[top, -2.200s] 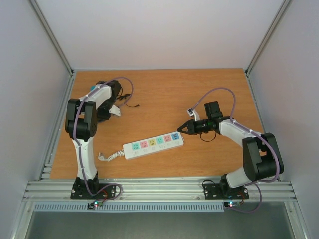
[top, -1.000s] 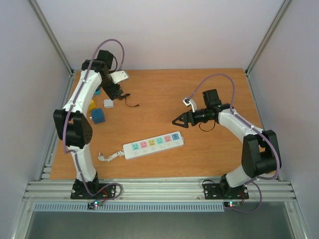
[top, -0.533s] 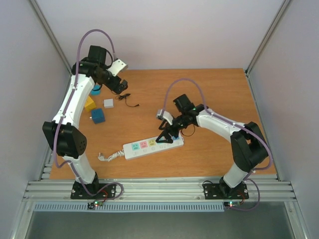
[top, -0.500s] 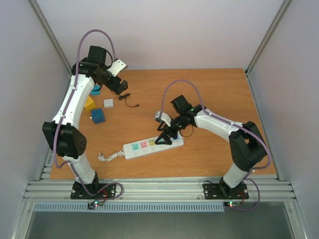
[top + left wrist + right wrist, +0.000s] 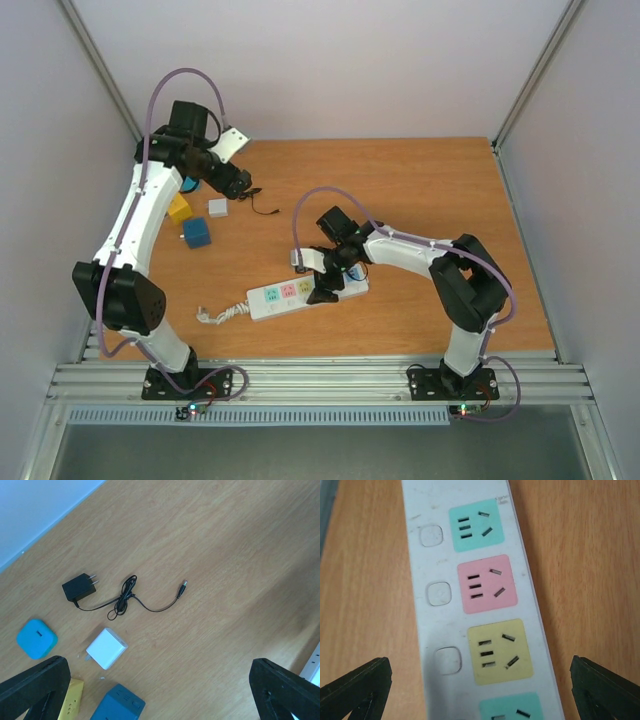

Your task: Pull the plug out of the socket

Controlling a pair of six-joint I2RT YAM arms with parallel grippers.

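Top view: right tool [image 5: 322,290] sits low over the power strip [image 5: 283,296], which lies straight beneath it on the surface [image 5: 430,190]. The outlets directly under the tool are hidden from here. Left tool [image 5: 238,186] is well apart from the strip, over loose bits at the far side. Nothing pins the strip down.

Left wrist: left tool is spread wide and holds nothing. Beneath and ahead of it are a black adapter [image 5: 79,587] with a thin cord [image 5: 131,599], a white adapter [image 5: 106,648] and a teal puck [image 5: 36,638]. A yellow block [image 5: 70,706] and a blue cube [image 5: 120,706] lie close by one finger. All are loose, none plugged in. A sliver of the strip shows past the other finger.

Right wrist: right tool is spread wide and straddles the strip across its width, with no contact that I can see. The outlets ahead of it, including the pink one [image 5: 486,584] and the yellow one [image 5: 501,651], are all bare. No plug shows in any visible outlet.

Risks:
- Closing here likely pinches the strip body or air, because no plug sits between the fingers. Whether one sits on the hidden outlets, cannot tell.
- Any upward pull probably lifts the whole strip, since the left tool is too far off to hold it.
- Sliding along this low could shove the strip sideways.
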